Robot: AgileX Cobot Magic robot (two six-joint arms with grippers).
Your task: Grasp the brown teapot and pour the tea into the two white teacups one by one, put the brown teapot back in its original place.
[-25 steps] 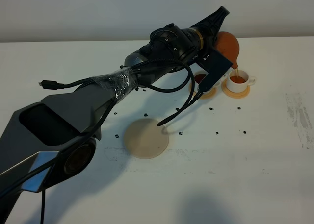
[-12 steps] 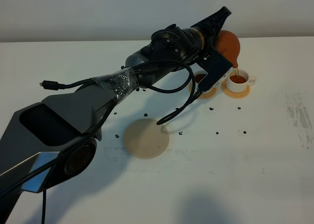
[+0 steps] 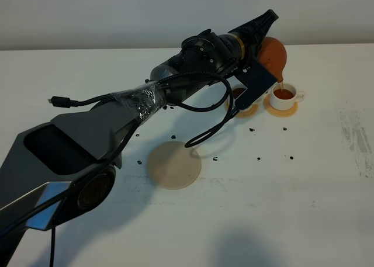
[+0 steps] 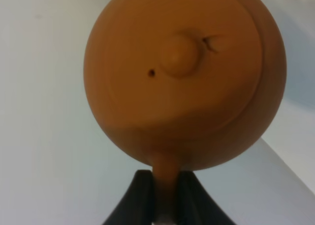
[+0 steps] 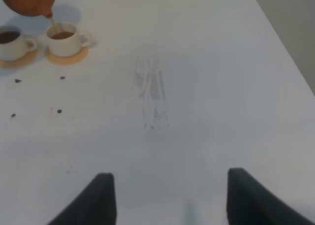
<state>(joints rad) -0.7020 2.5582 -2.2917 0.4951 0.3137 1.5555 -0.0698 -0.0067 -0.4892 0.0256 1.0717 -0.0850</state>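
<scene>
In the upper right of the high view, the left gripper holds the brown teapot tilted above the table, its 2 dark fingers pinched tight on the loop handle, as the left wrist view shows from close up. A thin stream of tea falls from the spout into the right-hand white teacup, which sits on a small orange coaster and is filled with amber tea. The other white teacup stands just beside it on its own coaster — also holding dark tea, and partly hidden behind the arm in the high view. The round tan coaster lies bare near the centre of the high view, well apart from the cups. The right gripper hangs over bare table with its fingers spread wide, gripping nothing. Small dark specks dot the tabletop.
</scene>
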